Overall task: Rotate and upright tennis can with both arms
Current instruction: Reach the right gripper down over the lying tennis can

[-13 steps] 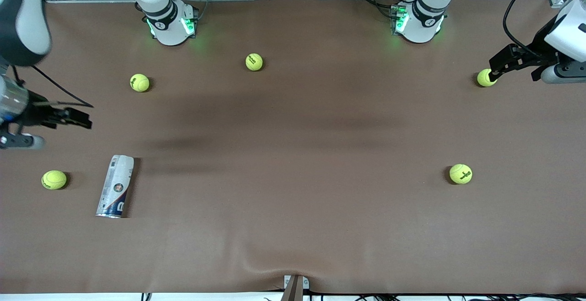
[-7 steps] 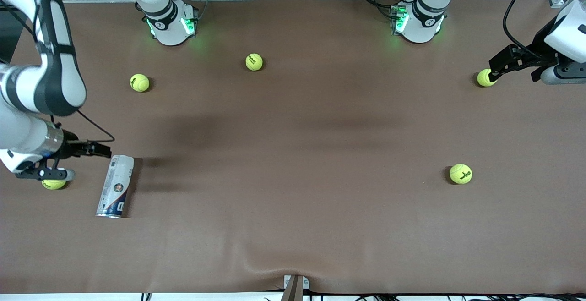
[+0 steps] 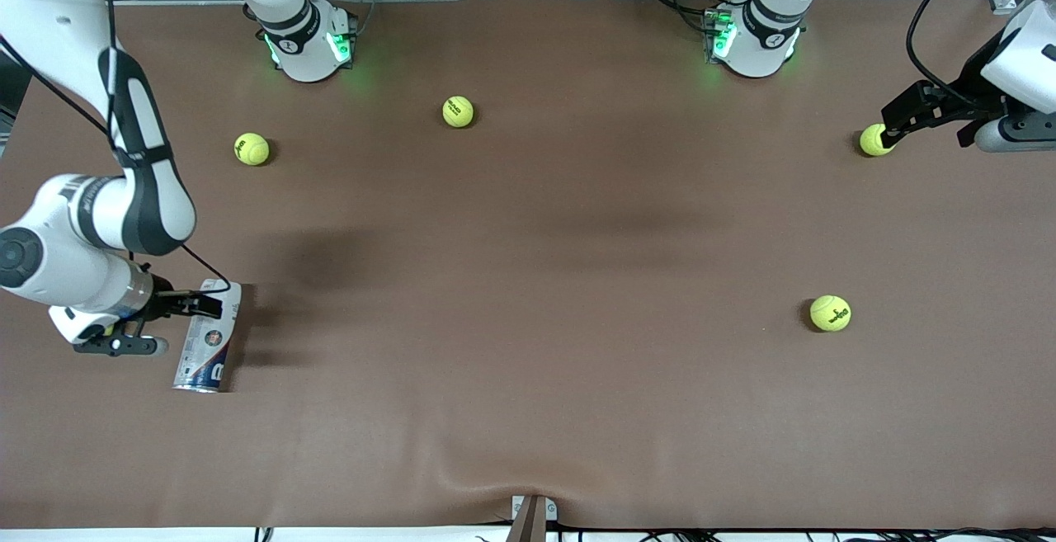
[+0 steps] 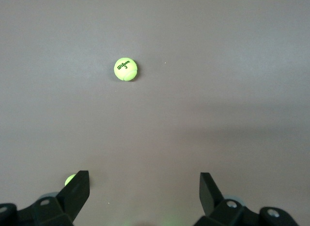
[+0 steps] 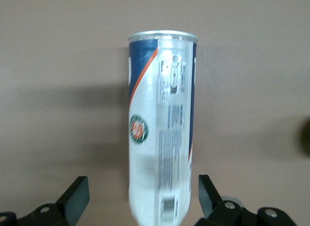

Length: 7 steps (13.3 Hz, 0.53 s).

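We judge the slim white-and-silver tennis can with a navy band and metal rim (image 3: 208,337) light, rigid and smooth, apt to roll; best pinched across its body near one end. It lies on its side on the brown table (image 3: 528,278), near the corner at the right arm's end nearest the front camera. The right gripper (image 3: 198,305) hovers over the can's end, fingers (image 5: 72,199) spread either side, not touching. The left gripper (image 3: 895,123) waits, jaws apart, by a yellow-green tennis ball (image 3: 873,140).

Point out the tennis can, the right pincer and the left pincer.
tennis can (image 5: 160,134): right wrist view, middle of its label.
right pincer (image 5: 144,193): right wrist view, midway between its open fingertips, over the can.
left pincer (image 4: 145,189): left wrist view, midway between its open fingertips.
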Each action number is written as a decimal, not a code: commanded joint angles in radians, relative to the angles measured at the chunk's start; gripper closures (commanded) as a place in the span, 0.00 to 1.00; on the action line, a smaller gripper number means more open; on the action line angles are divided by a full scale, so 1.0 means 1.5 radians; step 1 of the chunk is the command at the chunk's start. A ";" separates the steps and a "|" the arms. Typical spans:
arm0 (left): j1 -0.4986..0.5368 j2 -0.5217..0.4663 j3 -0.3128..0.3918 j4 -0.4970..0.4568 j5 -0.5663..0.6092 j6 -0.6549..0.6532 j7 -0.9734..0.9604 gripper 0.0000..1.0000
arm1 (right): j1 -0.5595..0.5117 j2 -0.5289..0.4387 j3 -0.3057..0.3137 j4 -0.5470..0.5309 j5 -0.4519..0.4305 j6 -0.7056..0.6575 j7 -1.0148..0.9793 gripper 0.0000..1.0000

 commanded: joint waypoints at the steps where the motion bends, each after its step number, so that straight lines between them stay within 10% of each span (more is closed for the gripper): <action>1: 0.005 0.000 0.000 0.005 -0.003 -0.006 0.015 0.00 | -0.027 0.067 0.008 0.039 -0.004 0.057 -0.053 0.00; 7: 0.005 0.000 0.000 0.004 -0.002 -0.006 0.015 0.00 | -0.028 0.140 0.009 0.049 0.003 0.167 -0.056 0.00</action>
